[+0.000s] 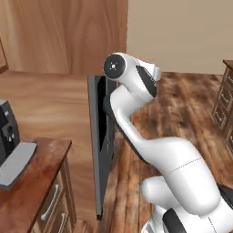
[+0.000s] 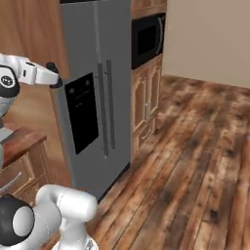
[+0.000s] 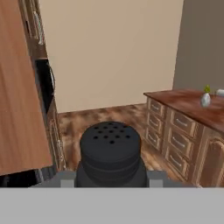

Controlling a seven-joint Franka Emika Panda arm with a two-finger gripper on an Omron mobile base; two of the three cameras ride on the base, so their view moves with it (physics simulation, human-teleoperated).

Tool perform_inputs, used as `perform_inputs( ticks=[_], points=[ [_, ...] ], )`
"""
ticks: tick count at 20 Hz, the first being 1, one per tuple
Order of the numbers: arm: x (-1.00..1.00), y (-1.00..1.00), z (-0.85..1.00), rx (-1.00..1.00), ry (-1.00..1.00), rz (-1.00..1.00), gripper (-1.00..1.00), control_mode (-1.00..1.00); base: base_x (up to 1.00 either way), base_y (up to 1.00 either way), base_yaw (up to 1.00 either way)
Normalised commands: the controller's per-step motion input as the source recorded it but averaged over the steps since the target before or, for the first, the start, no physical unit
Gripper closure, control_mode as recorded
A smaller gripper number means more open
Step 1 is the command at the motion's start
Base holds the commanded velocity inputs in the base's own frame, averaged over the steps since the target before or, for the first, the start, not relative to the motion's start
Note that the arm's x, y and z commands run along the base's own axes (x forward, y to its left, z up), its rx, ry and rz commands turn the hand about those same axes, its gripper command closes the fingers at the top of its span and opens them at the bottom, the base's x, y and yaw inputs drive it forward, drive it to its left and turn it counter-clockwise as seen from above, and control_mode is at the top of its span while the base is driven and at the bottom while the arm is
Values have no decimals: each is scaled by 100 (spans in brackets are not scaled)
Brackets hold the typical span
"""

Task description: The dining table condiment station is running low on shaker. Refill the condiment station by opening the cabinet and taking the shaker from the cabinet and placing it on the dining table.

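Black, round, ribbed shaker with a perforated domed top point(image 3: 111, 153) seen end-on in the hand view, low and centred, seated between the grey finger stubs point(image 3: 65, 178) of the gripper point(image 3: 111, 177); jaws part-closed and clamped on its sides. Beyond the shaker: plain beige wall, dark wood-plank floor point(image 3: 109, 116), and at right a reddish-brown wooden counter with raised-panel drawers and short silver handles point(image 3: 179, 140). On that surface, far off, a small grey vase with a green sprig point(image 3: 205, 98); pale object at the frame edge beside it, too small to identify. At left of the hand view, a tall medium-brown wooden panel point(image 3: 19, 87) with a black built-in oven point(image 3: 46, 85) just behind it. In the left base view, white arm with dark joints point(image 1: 136, 104) raised and bent, reaching forward beside the edge of a grey stainless refrigerator point(image 1: 101, 141); hand hidden behind the arm's own links there. Lower left of that view: reddish wooden surface with drawers point(image 1: 38, 182) carrying a dark coffee machine with a grey tray point(image 1: 11, 145). In the right base view, wrist and hand at upper left point(image 2: 46, 73), held high next to the upper corner of the double-door refrigerator with its black dispenser panel point(image 2: 90, 112); arched-panel wooden doors point(image 2: 146, 105) and a black microwave point(image 2: 146, 41) to the refrigerator's right. Shaker well above the floor, carried in the air.
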Motion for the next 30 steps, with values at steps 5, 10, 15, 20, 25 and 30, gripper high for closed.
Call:
perform_inputs(
  ticks=[5,10,15,20,25,30],
  points=[
    [0,0,0,0,0,0,100,100,-33,9,-91],
    [0,0,0,0,0,0,100,100,-49,-6,-68],
    [0,0,0,0,0,0,100,100,-41,-22,-67],
    [0,0,0,0,0,0,100,100,-35,-57,-56],
    [0,0,0,0,0,0,100,100,-29,-99,-25],
    [0,0,0,0,0,0,100,100,-1,-100,-7]
  ],
)
